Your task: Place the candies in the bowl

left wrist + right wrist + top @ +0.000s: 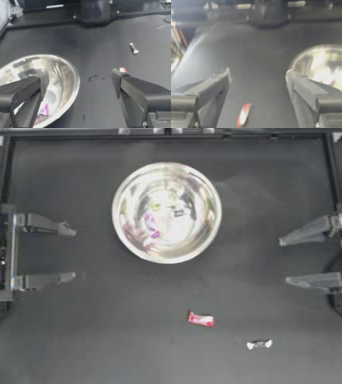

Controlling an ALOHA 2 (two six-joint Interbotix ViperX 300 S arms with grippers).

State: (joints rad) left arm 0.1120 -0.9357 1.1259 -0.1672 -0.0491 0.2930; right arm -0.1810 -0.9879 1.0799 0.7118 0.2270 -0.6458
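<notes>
Steel bowl [166, 212] at table centre, holding green, purple and silvery candies. Red-pink candy [201, 319] and silvery-white candy [259, 344] on dark table [80, 338], well apart from bowl. Left gripper [72, 253] and right gripper [286, 261] drawn back at sides, jaws spread, empty. Risk: small slick wrappers may slip from pinch or skid on smooth tabletop; rim knock could shift bowl.

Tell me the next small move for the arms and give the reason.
Probably send the right gripper, open and drawn back at the table's right edge, toward the red-pink candy. That candy and a silvery-white candy lie on the table, outside the bowl, which seems to hold some candies already. Both lie nearer the right side. The left gripper, also open, can wait.
</notes>
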